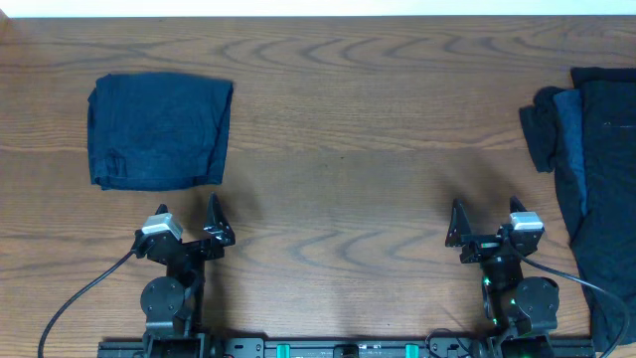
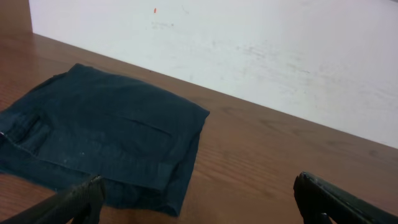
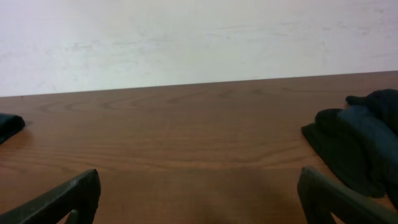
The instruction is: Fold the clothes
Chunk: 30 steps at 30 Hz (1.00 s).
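Note:
A navy folded garment lies as a neat rectangle at the table's back left; the left wrist view shows it just ahead of my fingers. A rumpled heap of dark clothes runs along the right edge, and its far end shows in the right wrist view. My left gripper rests open near the front edge, just short of the folded piece, with nothing between its fingers. Over at the front right, my right gripper is open too, left of the heap and touching nothing.
The wooden table runs up to a white wall at the back. Black cables trail from both wrists at the front edge.

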Each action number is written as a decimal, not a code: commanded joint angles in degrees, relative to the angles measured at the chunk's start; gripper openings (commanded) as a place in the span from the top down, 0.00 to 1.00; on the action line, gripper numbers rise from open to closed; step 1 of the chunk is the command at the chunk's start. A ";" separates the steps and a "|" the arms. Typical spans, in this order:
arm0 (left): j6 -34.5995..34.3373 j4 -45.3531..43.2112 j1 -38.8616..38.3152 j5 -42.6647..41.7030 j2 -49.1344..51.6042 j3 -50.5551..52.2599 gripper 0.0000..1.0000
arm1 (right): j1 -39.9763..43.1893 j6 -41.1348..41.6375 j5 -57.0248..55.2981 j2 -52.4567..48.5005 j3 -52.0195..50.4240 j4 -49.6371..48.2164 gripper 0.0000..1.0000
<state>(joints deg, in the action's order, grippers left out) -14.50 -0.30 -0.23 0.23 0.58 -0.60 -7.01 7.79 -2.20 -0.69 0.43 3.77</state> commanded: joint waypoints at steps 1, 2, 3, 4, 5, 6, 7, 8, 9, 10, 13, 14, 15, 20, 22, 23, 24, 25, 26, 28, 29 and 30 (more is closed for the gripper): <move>1.18 0.26 -0.22 0.90 -0.35 0.37 0.02 | -0.42 -0.83 -0.59 0.37 -0.13 0.13 0.01; 1.18 0.26 -0.24 0.90 -0.35 0.37 0.02 | -0.42 -0.83 -0.59 0.37 -0.13 0.13 0.01; 1.18 0.26 -0.22 0.90 -0.35 0.37 0.02 | -0.42 -0.83 -0.59 0.37 -0.13 0.13 0.01; 1.18 0.26 -0.22 0.90 -0.35 0.37 0.02 | -0.42 -0.83 -0.59 0.37 -0.13 0.13 0.01; 1.18 0.26 -0.24 0.90 -0.35 0.37 0.02 | -0.42 -0.83 -0.59 0.37 -0.13 0.13 0.01; 1.18 0.26 -0.22 0.90 -0.35 0.37 0.02 | -0.42 -0.83 -0.59 0.37 -0.13 0.13 0.01; 1.18 0.26 -0.22 0.90 -0.35 0.37 0.02 | -0.42 -0.83 -0.59 0.37 -0.13 0.13 0.01; 1.18 0.26 -0.22 0.90 -0.35 0.37 0.02 | -0.42 -0.83 -0.59 0.37 -0.13 0.13 0.01; 1.18 0.26 -0.22 0.90 -0.35 0.37 0.02 | -0.42 -0.83 -0.59 0.37 -0.13 0.13 0.01; 1.18 0.26 -0.24 0.90 -0.35 0.37 0.02 | -0.42 -0.83 -0.59 0.37 -0.13 0.13 0.01; 1.18 0.26 -0.24 0.90 -0.35 0.37 0.02 | -0.42 -0.83 -0.59 0.37 -0.13 0.13 0.01; 1.18 0.26 -0.24 0.90 -0.35 0.37 0.02 | -0.42 -0.83 -0.59 0.37 -0.13 0.13 0.01; 1.18 0.26 -0.22 0.90 -0.35 0.37 0.02 | -0.42 -0.83 -0.59 0.37 -0.13 0.13 0.01; 1.18 0.26 -0.22 0.90 -0.35 0.37 0.02 | -0.42 -0.83 -0.59 0.37 -0.13 0.13 0.01; 1.18 0.26 -0.24 0.90 -0.35 0.37 0.02 | -0.42 -0.83 -0.59 0.37 -0.13 0.13 0.01; 1.18 0.26 -0.24 0.90 -0.35 0.37 0.02 | -0.42 -0.83 -0.59 0.37 -0.13 0.13 0.01; 1.18 0.26 -0.22 0.90 -0.35 0.37 0.02 | -0.42 -0.83 -0.59 0.37 -0.13 0.13 0.01; 1.18 0.26 -0.22 0.90 -0.35 0.37 0.02 | -0.42 -0.83 -0.59 0.37 -0.13 0.13 0.01; 1.18 0.28 -0.22 0.90 -0.35 0.37 0.02 | -0.42 -0.83 -0.59 0.37 -0.13 0.13 0.01; 1.18 0.68 -0.22 0.90 -0.35 0.37 0.02 | -0.42 -0.83 -0.59 0.37 -0.13 0.13 0.01; 1.18 1.03 -0.22 0.90 -0.35 0.37 0.02 | -0.42 -0.83 -0.59 0.37 -0.13 0.13 0.01; 1.18 1.44 -0.22 0.90 -0.35 0.37 0.02 | -0.42 -0.83 -0.59 0.37 -0.13 0.13 0.01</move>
<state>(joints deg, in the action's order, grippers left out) -14.50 -0.10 -0.23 0.23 0.58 -0.60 -7.01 7.79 -2.20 -0.69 0.43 3.77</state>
